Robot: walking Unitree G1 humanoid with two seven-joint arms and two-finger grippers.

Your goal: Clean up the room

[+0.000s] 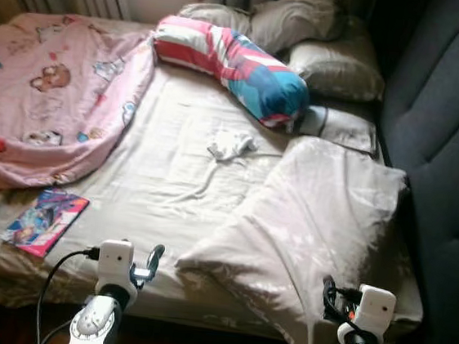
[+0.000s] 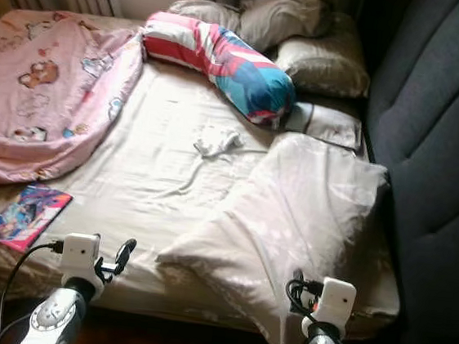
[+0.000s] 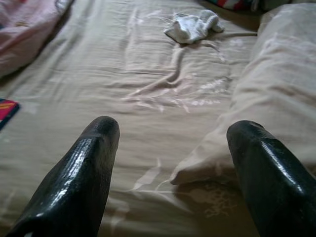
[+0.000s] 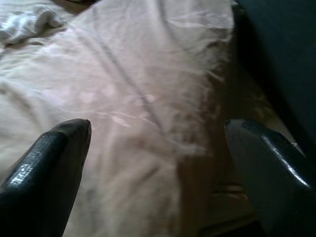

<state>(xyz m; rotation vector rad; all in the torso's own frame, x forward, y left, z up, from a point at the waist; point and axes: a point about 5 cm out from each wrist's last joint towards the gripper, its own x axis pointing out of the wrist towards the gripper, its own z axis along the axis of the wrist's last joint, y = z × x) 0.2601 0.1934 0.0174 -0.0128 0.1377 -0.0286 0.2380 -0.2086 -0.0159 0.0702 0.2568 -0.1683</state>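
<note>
Two silver arms, rounded and glossy at the wrists; each carries a white boxy camera block with a small dark dot on its face; black cables loop from both blocks; left hand (image 3: 173, 163) and right hand (image 4: 158, 163) each have two long, shiny black fingers with blunt, rounded tips.

The bed (image 1: 171, 182) carried a beige sheet, creased across the middle. A pink blanket (image 1: 49, 95) lay bunched over its far left part. A striped bolster (image 1: 233, 61) lay slantwise at the far end, with grey pillows (image 1: 324, 50) behind it to the right. A small white cloth (image 1: 231, 145) sat near the centre. A large pale pillow (image 1: 314, 222) covered the near right. A book (image 1: 45, 221) lay at the near left edge.
</note>
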